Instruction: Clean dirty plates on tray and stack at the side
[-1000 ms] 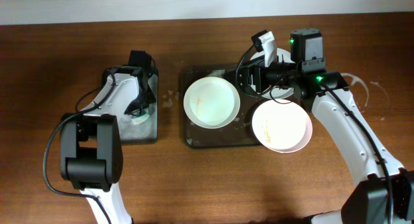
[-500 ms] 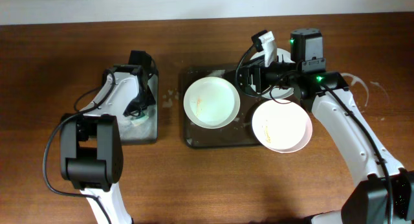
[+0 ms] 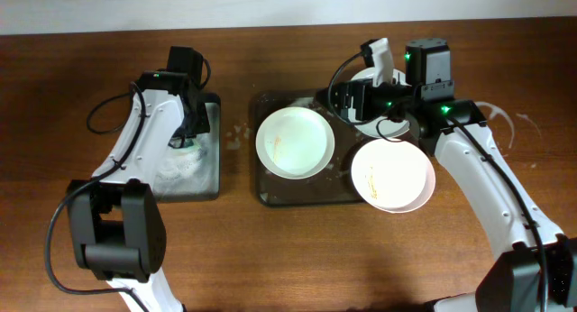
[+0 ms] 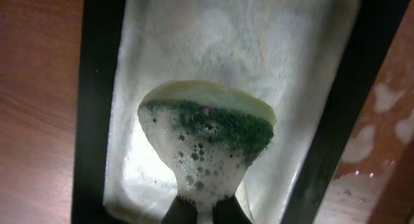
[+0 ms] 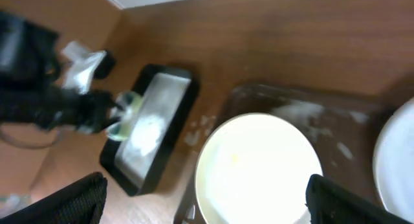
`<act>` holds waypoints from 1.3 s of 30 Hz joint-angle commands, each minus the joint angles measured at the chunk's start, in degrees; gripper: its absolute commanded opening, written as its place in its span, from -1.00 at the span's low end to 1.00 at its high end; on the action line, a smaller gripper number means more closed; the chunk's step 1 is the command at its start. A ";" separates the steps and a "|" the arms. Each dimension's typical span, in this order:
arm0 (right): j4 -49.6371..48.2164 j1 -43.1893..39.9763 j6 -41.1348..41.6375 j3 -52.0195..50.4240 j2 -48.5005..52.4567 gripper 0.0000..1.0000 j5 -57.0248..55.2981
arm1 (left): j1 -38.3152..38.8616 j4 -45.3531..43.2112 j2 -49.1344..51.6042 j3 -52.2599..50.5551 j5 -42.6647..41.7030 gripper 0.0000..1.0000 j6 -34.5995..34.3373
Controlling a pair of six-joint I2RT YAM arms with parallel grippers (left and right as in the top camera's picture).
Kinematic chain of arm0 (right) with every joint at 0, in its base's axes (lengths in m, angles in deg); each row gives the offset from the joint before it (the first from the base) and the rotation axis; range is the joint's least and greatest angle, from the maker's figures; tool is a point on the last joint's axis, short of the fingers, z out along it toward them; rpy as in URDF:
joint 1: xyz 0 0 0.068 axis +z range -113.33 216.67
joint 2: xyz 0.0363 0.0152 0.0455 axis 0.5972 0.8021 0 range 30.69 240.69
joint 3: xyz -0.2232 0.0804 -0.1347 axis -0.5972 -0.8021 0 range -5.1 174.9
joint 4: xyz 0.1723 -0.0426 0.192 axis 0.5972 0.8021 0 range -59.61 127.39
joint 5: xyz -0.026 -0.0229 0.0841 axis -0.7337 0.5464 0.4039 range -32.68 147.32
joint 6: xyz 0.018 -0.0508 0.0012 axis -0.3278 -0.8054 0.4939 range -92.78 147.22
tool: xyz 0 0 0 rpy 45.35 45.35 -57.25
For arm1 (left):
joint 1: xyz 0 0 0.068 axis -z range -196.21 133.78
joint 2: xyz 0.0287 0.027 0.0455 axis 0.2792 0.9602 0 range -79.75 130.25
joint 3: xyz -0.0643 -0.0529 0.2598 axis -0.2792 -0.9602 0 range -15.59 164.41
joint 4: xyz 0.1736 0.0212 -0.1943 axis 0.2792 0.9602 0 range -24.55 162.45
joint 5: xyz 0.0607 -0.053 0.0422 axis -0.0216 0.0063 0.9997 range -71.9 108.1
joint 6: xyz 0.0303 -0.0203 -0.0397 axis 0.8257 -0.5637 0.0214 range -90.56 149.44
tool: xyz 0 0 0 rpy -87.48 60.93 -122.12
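overhead, the left fingers [image 3: 187, 139] sit over the small soapy tray [image 3: 213, 188] toward the left side of the bench [image 3: 288, 267]. they are pinched shut on the green-yellow sponge [image 4: 207, 120]. the left wrist view shows the sponge lathered, its long edge lying across the small tray's width. whether it touches the foam below i cannot tell.

the large tray [image 3: 268, 197] lies just to the right of the small one, near the bench's middle. the nearest plate [image 3: 295, 142] rests in its left half with a faint orange smear on its face, so from the sponge it is a plain sideways reach toward the bench's right edge. a second plate [image 3: 392, 174] overhangs the large tray's front right corner. the third plate [image 3: 394, 129] is mostly hidden under the right arm.

the right fingers [image 3: 344, 103] are spread wide and hold nothing, above the large tray's far right part. the left arm looks better placed to scrub, and the right to steady or lift.
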 commanded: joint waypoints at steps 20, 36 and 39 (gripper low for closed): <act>5.64 2.95 10.08 0.28 15.28 -0.04 -18.38 | -0.33 -0.35 -6.78 0.85 -4.07 -0.99 3.02; -1.84 3.69 8.24 0.28 25.68 -0.27 -10.43 | -0.33 -1.46 -8.85 0.83 -6.03 -0.99 2.99; -2.01 3.72 10.93 0.28 26.25 -0.29 -10.34 | -0.33 -1.49 -8.85 0.83 -6.62 -0.99 2.97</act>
